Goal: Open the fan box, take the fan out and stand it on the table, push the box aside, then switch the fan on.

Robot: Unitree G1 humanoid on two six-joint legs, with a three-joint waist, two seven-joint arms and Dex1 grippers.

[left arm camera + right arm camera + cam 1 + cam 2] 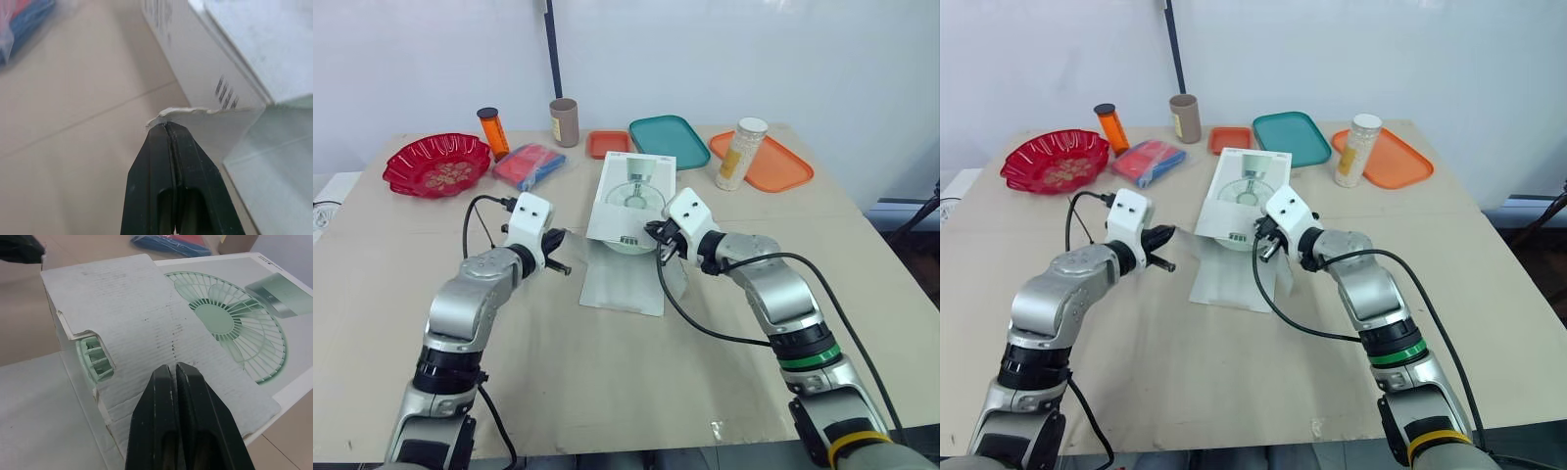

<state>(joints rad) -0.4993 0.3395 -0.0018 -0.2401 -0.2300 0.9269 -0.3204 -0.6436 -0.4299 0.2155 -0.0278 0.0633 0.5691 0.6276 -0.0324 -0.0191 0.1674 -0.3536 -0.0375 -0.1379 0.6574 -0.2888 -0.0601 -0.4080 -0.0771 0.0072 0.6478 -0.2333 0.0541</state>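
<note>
- Task thing: a white flat cardboard fan box [634, 196] with a green fan printed on its lid lies mid-way on the tan wooden table [607, 382]. Its near end is open, and the pale green plastic fan [94, 361] peeks through a notch there — not out yet.
- Risk, tearing: the left gripper [167, 129] has its fingers clamped on the thin side flap [215, 125] at the box's near left corner, right at a ragged edge. A hard pull likely rips the card rather than opening it.
- Risk, sliding: the box looks light and barely held, so a tug on that flap may drag or lift it.
- Risk, blocking: the right gripper [172, 369] sits over the grey top flap [161, 318] at the box's near end, fingers together. Whether they nip any card I cannot tell. Pressing down there would keep the fan in.
- Pose: both forearms reach forward and converge on the box's near end — the left from the box's left side, the right from its right, wrists low.
</note>
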